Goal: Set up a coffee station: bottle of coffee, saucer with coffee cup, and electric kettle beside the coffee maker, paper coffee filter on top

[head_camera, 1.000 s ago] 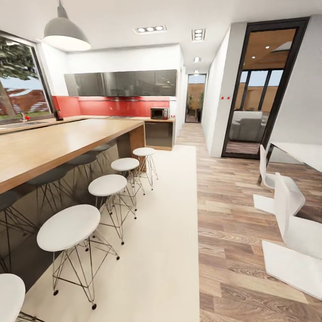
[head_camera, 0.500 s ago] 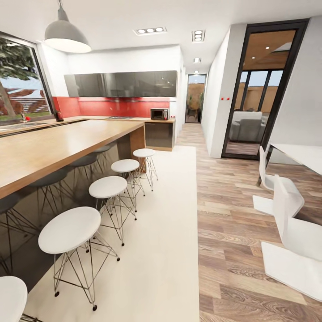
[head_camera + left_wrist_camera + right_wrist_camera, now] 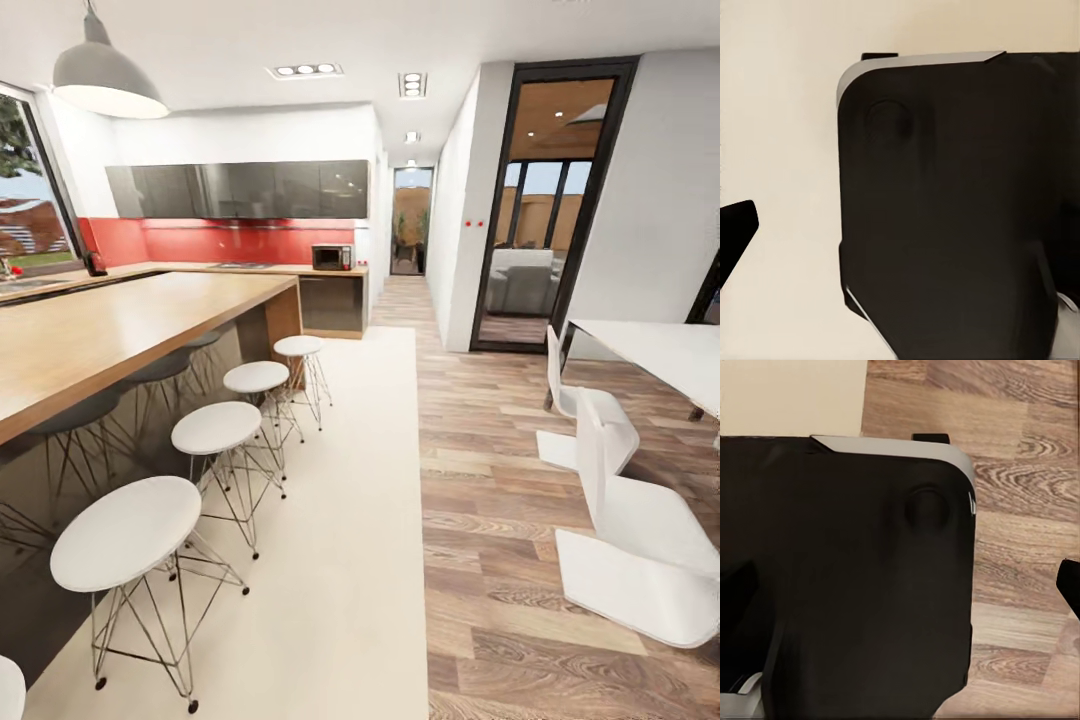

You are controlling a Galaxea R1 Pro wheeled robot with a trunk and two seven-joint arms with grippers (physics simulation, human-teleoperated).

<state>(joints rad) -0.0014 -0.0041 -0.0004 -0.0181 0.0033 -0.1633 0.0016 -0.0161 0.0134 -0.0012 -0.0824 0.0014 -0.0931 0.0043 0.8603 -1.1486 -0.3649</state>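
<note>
None of the coffee station's things can be made out; I am on my way through the kitchen. The long wooden countertop (image 3: 110, 325) runs along the left of the head view. A small dark object (image 3: 97, 263) stands on the far counter by the window, too small to identify. In the left wrist view a dark fingertip (image 3: 735, 232) hangs over the cream rug beside the robot's black base (image 3: 945, 210). In the right wrist view a dark fingertip (image 3: 1069, 585) hangs over the wood floor beside the same base (image 3: 847, 577).
Several white stools (image 3: 215, 427) line the counter's side on a cream rug (image 3: 330, 520). A microwave (image 3: 331, 257) sits on the back counter under grey cabinets. White chairs (image 3: 630, 530) and a white table (image 3: 660, 350) stand at the right. A hallway (image 3: 410, 250) opens ahead.
The whole head view has slid to the left, so the camera has turned right; more of the white table and chairs shows. Nothing in the room has moved.
</note>
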